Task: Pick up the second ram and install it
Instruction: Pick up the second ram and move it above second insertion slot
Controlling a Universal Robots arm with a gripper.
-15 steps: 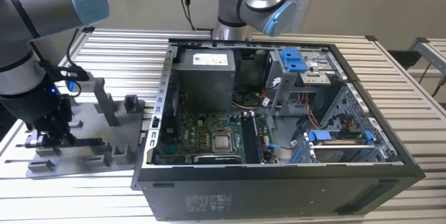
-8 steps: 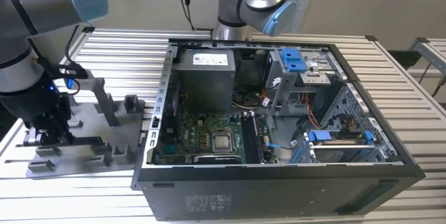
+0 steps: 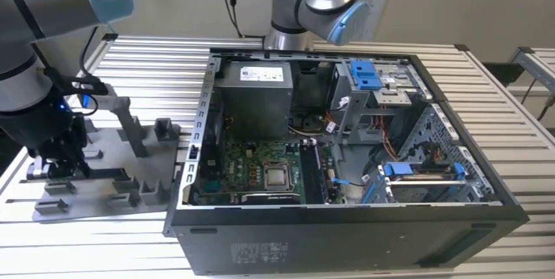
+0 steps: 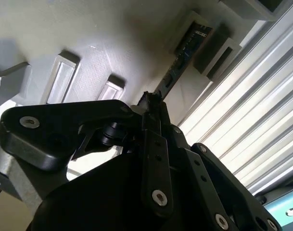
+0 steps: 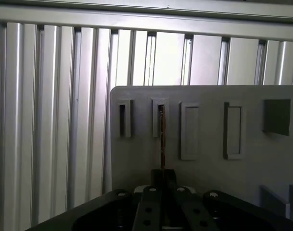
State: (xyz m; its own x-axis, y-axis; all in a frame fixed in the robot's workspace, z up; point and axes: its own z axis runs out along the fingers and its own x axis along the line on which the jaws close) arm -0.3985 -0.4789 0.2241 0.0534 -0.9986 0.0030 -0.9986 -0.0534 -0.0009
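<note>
The second ram (image 5: 161,137) is a thin dark stick seen edge-on, standing in a slot of the grey holder tray (image 5: 209,168). In the second wrist view the ram (image 4: 184,57) shows its dark board running from a tray slot to my fingertips. My gripper (image 5: 162,174) (image 4: 150,102) is shut on the near end of the stick, with the fingers pressed on either side. In the exterior view my gripper (image 3: 59,162) reaches down onto the tray (image 3: 113,198) at the exterior view's left.
An open computer case (image 3: 485,181) sits to the exterior view's right of the tray, with the green motherboard (image 3: 251,165) and its long black slots (image 3: 314,173) inside. A second arm (image 3: 316,2) stands behind the case. The ribbed metal table (image 3: 95,246) lies underneath.
</note>
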